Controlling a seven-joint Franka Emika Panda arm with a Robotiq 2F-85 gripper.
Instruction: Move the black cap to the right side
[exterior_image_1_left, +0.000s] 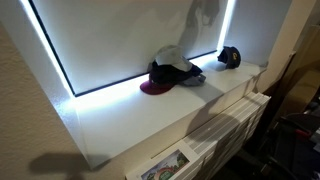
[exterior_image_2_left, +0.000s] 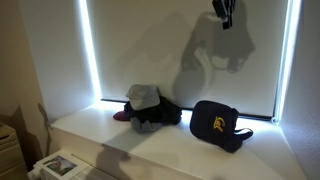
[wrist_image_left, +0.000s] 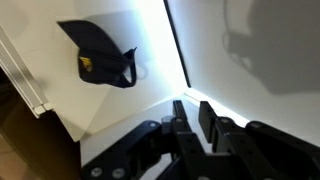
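Observation:
The black cap (exterior_image_2_left: 216, 124), with a yellow mark on its front, lies on the white sill near the right end in an exterior view. It also shows in an exterior view (exterior_image_1_left: 229, 57) and in the wrist view (wrist_image_left: 100, 55). My gripper (exterior_image_2_left: 224, 12) hangs high above the sill, well clear of the cap, in front of the window blind. In the wrist view its fingers (wrist_image_left: 192, 115) stand close together with nothing between them.
A pile with a maroon cap (exterior_image_1_left: 152, 87) and a dark cap with grey parts (exterior_image_2_left: 146, 104) lies mid-sill. The window blind (exterior_image_2_left: 190, 45) rises behind, with bright light strips at its edges. The white sill (exterior_image_1_left: 120, 115) drops off at its front edge.

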